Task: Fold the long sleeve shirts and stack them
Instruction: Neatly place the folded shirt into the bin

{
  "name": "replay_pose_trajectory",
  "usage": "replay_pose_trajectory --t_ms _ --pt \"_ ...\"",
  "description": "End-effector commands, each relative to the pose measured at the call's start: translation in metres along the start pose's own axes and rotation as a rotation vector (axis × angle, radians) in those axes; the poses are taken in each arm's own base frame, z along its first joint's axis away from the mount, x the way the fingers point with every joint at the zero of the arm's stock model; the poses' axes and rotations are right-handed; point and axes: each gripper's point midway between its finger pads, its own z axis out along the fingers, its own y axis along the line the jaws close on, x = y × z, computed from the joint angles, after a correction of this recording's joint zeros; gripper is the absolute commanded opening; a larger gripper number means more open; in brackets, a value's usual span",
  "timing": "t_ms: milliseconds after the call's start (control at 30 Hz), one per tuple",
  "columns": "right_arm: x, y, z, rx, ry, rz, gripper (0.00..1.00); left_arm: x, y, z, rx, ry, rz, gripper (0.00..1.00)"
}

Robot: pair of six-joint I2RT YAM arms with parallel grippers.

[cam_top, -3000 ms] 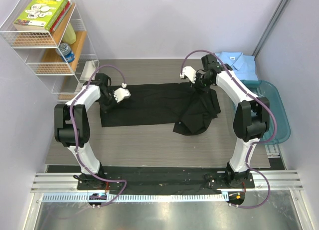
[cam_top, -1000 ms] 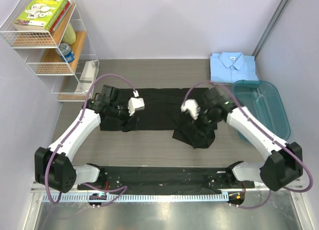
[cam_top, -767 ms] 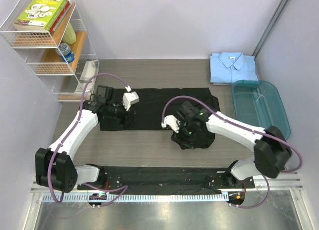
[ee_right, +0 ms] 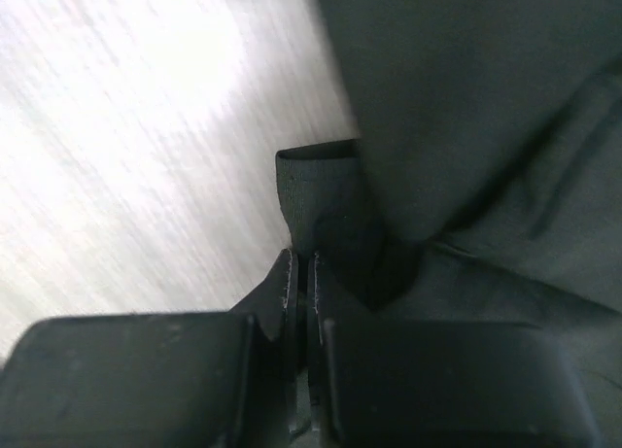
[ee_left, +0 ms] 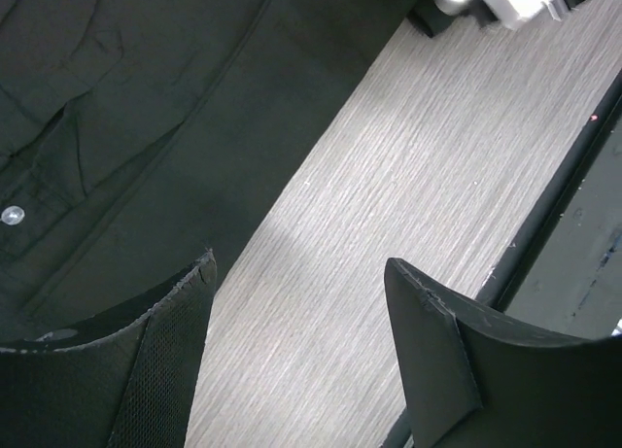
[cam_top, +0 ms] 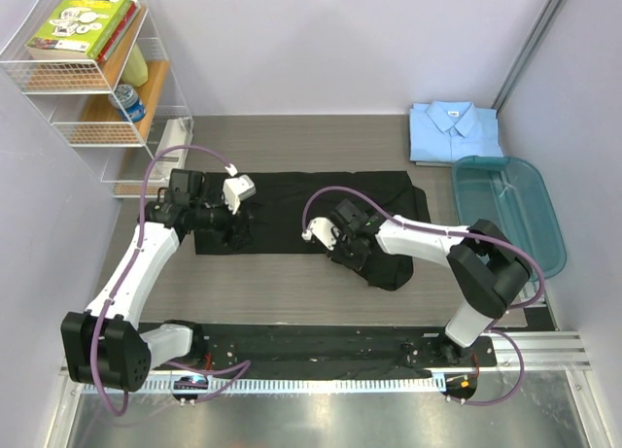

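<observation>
The black shirt (cam_top: 292, 200) lies spread across the middle of the table, its right part bunched into folds (cam_top: 389, 258). My right gripper (cam_top: 342, 246) is at the shirt's near edge and is shut on a raised fold of the black cloth (ee_right: 321, 190); in the wrist view its jaws (ee_right: 299, 258) meet with the cloth pinched between them. My left gripper (cam_top: 238, 230) hovers open over the shirt's near left edge. Its fingers (ee_left: 296, 268) frame bare wood, and the black shirt (ee_left: 146, 79) with a pale button lies beside them. The light blue shirt (cam_top: 454, 130) lies folded at the back right.
A teal plastic tub (cam_top: 515, 236) stands at the right edge, just in front of the blue shirt. A wire shelf (cam_top: 92, 98) with books and a can is at the back left. A black rail (cam_top: 321, 341) runs along the near edge between the arm bases.
My right gripper has swung left along the bunched cloth to the shirt's near edge and shut on a fold. The left gripper has risen and opened.
</observation>
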Motion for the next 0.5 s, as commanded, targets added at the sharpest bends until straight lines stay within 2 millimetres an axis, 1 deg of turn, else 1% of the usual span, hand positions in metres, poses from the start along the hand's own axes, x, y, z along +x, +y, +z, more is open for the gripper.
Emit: replay_pose_trajectory --t_ms 0,33,67,100,133,167,200,233,300,333,367,400,433,467 --pt "-0.007 0.044 -0.031 -0.26 -0.079 -0.074 0.01 -0.019 -0.004 -0.007 0.027 -0.034 0.015 0.71" --pt "-0.025 0.054 -0.051 -0.347 -0.174 -0.092 0.01 -0.025 -0.006 -0.008 0.046 -0.044 0.027 0.71" --pt "-0.023 0.063 -0.066 -0.398 -0.19 -0.164 0.01 -0.025 -0.012 -0.009 0.074 -0.042 0.026 0.72" --pt "-0.031 0.067 -0.088 -0.414 -0.248 -0.214 0.01 -0.028 -0.017 -0.01 0.103 -0.055 0.039 0.73" --pt "-0.045 0.069 -0.108 -0.427 -0.302 -0.262 0.01 -0.032 -0.02 -0.011 0.117 -0.061 0.053 0.74" --pt "-0.037 0.078 -0.123 -0.478 -0.29 -0.292 0.01 -0.032 -0.029 -0.011 0.147 -0.049 0.066 0.74" --pt "-0.039 0.078 -0.135 -0.475 -0.316 -0.38 0.01 -0.032 -0.035 -0.01 0.171 -0.044 0.104 0.75" --pt "-0.036 0.081 -0.151 -0.496 -0.3 -0.41 0.01 -0.037 -0.048 -0.009 0.204 -0.045 0.151 0.75" --pt "-0.036 0.08 -0.164 -0.503 -0.302 -0.491 0.01 -0.041 -0.065 -0.007 0.235 -0.047 0.241 0.76" --pt "-0.036 0.081 -0.174 -0.505 -0.305 -0.502 0.01 -0.044 -0.085 -0.003 0.277 -0.049 0.305 0.76" --pt "-0.038 0.081 -0.179 -0.507 -0.323 -0.511 0.01 -0.051 -0.095 -0.006 0.277 -0.077 0.357 0.77" --pt "-0.04 0.081 -0.183 -0.5 -0.34 -0.53 0.01 -0.063 -0.1 -0.003 0.268 -0.118 0.409 0.81" --pt "-0.043 0.082 -0.189 -0.484 -0.368 -0.545 0.01 -0.07 -0.113 0.0 0.28 -0.135 0.438 0.84" --pt "-0.044 0.081 -0.191 -0.476 -0.377 -0.546 0.01 -0.076 -0.12 0.001 0.293 -0.15 0.453 0.85"
